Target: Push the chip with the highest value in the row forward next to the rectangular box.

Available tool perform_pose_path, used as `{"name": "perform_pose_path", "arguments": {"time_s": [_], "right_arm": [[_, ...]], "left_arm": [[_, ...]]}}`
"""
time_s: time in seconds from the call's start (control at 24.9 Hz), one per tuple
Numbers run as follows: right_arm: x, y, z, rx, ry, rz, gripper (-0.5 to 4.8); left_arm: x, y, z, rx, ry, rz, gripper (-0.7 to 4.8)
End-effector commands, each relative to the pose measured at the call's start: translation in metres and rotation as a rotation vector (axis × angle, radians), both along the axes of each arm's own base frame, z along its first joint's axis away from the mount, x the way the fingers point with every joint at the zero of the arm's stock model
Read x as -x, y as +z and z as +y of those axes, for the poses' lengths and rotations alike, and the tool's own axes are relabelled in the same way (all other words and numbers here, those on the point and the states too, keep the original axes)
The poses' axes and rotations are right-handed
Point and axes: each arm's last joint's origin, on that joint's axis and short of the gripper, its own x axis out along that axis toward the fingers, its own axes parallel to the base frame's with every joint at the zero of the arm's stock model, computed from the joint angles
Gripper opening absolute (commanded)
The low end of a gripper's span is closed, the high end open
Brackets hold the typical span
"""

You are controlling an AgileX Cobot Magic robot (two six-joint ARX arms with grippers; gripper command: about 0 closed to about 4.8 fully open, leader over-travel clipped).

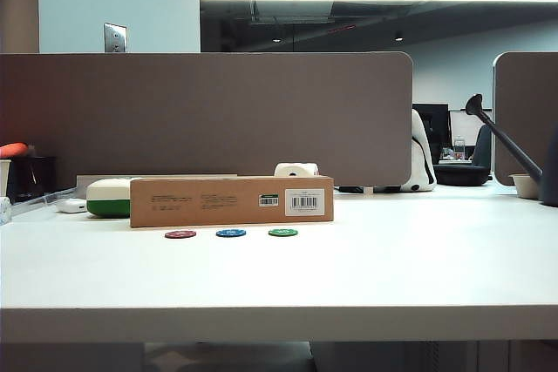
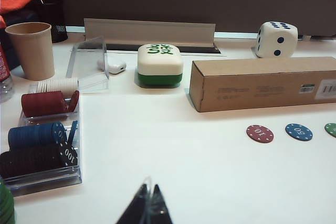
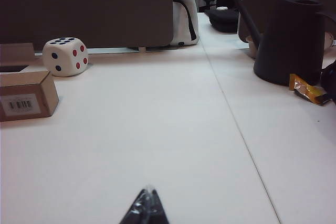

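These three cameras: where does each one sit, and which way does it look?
Exterior view: low at the table's front edge, facing the rectangular box and chips; no arm shows.
Left wrist view: above the left gripper, facing the blue chip and chip tray.
Right wrist view: above the right gripper, facing the dice.
All share the box.

The left gripper (image 2: 148, 208) hovers low over the table, well short of the box (image 2: 262, 83), its fingertips pressed together into a point. The right gripper (image 3: 146, 208) hangs likewise closed, off the box's barcode end. Neither arm shows in the exterior view.
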Motion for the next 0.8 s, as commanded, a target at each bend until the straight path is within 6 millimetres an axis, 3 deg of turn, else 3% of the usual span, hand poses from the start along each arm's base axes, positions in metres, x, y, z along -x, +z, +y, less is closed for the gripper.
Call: {"name": "perform_pose_path", "arguments": {"time_s": [0.04, 0.56, 0.8], "right_arm": [[0.000, 0.000, 0.000, -0.001, -0.003, -0.014, -0.05], [0.000, 0.000, 0.000, -0.001, -0.003, -0.014, -0.05], [0.000, 0.000, 0.000, -0.002, -0.003, -0.014, -0.05]], "left_arm": [[0.000, 0.002, 0.000, -0.001, 0.000, -0.010, -0.05], [0.001, 0.011, 0.000, -0.001, -0.001, -0.006, -0.05], [-0.009, 0.020, 0.000, -0.002, -0.003, 0.107, -0.05]]}}
